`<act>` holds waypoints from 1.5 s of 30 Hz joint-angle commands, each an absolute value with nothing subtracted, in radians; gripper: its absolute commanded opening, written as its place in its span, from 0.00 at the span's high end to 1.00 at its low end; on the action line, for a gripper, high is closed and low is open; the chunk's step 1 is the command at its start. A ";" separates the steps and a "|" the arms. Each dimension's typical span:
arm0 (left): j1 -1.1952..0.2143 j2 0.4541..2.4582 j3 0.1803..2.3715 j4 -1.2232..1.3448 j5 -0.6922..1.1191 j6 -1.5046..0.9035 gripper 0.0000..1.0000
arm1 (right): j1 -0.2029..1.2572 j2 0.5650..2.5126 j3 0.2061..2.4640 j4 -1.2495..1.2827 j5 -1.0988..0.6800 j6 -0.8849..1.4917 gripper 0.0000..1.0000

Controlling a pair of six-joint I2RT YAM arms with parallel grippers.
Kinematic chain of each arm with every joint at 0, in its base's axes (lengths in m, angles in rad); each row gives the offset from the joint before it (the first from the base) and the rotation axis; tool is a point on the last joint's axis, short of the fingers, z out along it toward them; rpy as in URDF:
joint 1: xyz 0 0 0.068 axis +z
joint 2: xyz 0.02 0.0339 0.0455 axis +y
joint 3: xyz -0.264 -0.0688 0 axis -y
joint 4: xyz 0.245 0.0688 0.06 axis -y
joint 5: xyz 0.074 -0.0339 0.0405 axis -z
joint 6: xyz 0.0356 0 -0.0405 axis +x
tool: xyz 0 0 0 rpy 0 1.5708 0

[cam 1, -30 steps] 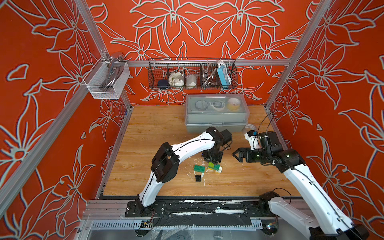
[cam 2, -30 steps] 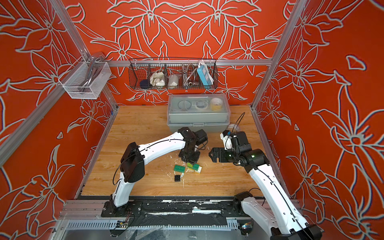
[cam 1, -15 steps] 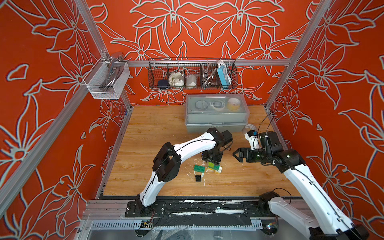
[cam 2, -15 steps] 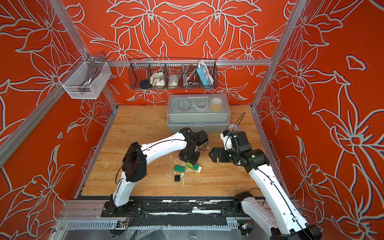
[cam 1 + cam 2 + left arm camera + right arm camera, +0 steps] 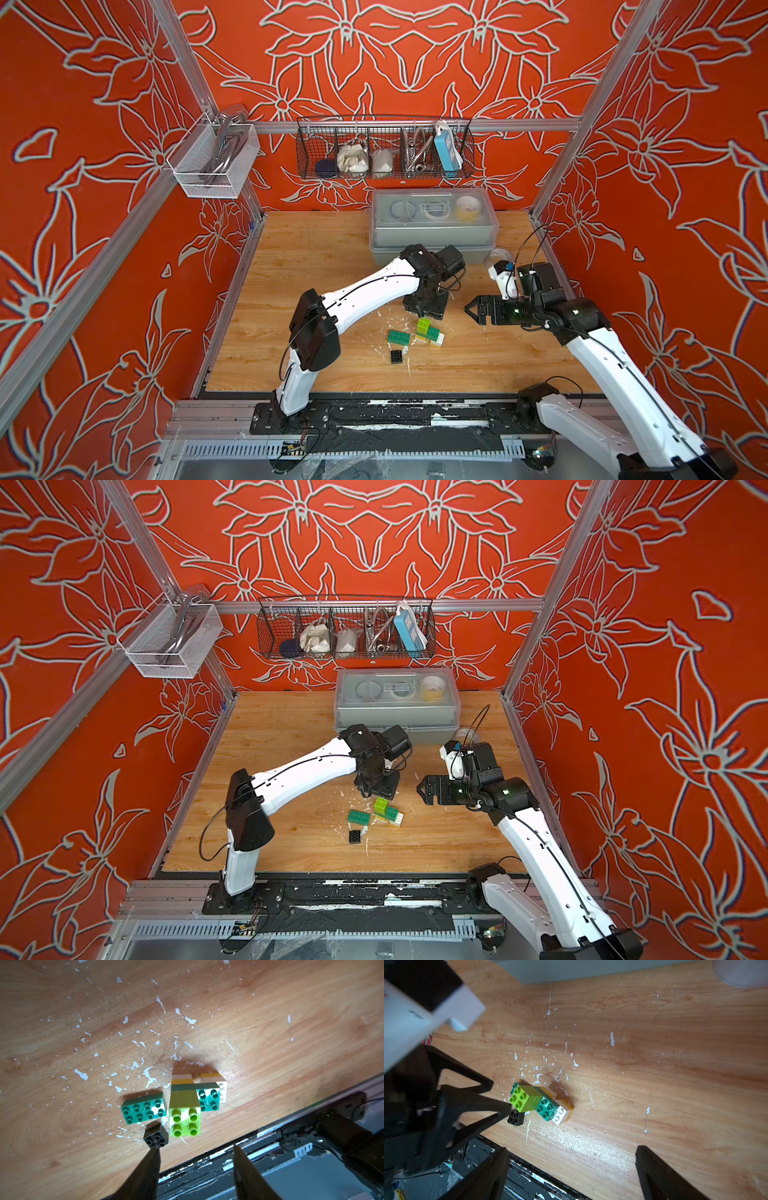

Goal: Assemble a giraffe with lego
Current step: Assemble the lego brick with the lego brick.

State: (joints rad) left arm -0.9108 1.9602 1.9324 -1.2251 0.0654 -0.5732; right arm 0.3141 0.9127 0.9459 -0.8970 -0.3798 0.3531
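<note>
Two bricks lie loose on the surface [image 5: 311, 257] nearest its front edge: a black brick [image 5: 396, 356], small and square with four studs up, and just behind it a loose dark green brick [image 5: 399, 337], long, with eight studs up. Just beside that one, touching or not I cannot tell, stands the giraffe [image 5: 428, 331], part-built. It has white and yellow legs, a long dark green body across them, and a lime green neck [image 5: 185, 1113] stacked on one end. Head and cap are not yet on.

The bricks are likely light, stiff and smooth-sided, so a pinch may slip unless the fingers close squarely on two flat opposite sides. The long brick looks best taken across its narrow width, near the middle. The figure looks top-heavy at the neck end and would probably tip or slide under a press from above unless steadied low on the body.

Just beyond the figure, the left end effector [image 5: 195, 1146] hangs above the surface, fingers parted with nothing between them. The right end effector [image 5: 572, 1148] hovers off to the side, spread wide and empty. Farther back sits a grey lidded box [image 5: 432, 232], with a wire basket [image 5: 384, 153] on the wall above.
</note>
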 commanded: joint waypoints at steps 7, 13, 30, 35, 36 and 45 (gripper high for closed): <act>-0.775 1.725 1.579 -1.138 0.072 -0.632 0.46 | 0.471 1.079 0.943 -0.797 -0.391 0.371 0.01; -0.747 1.675 1.338 -1.027 0.105 -0.684 0.45 | 0.576 1.232 0.969 -0.717 -0.379 0.373 0.01; -0.745 1.620 1.241 -0.979 0.129 -0.710 0.45 | 0.604 1.382 0.936 -0.641 -0.361 0.335 0.01; -0.745 1.611 1.234 -0.954 0.135 -0.713 0.40 | 0.603 1.384 0.913 -0.654 -0.340 0.328 0.02; -0.746 1.611 1.232 -0.943 0.141 -0.714 0.38 | 0.603 1.385 0.917 -0.662 -0.331 0.324 0.02; -0.764 1.627 1.220 -0.877 0.176 -0.730 0.30 | 0.603 1.430 0.923 -0.688 -0.305 0.313 0.02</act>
State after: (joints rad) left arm -0.7551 1.6390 1.2301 -0.8959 0.1604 -0.7216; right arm 0.5968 1.3838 0.9356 -0.6380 -0.3725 0.3431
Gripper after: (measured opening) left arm 0.695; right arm 0.983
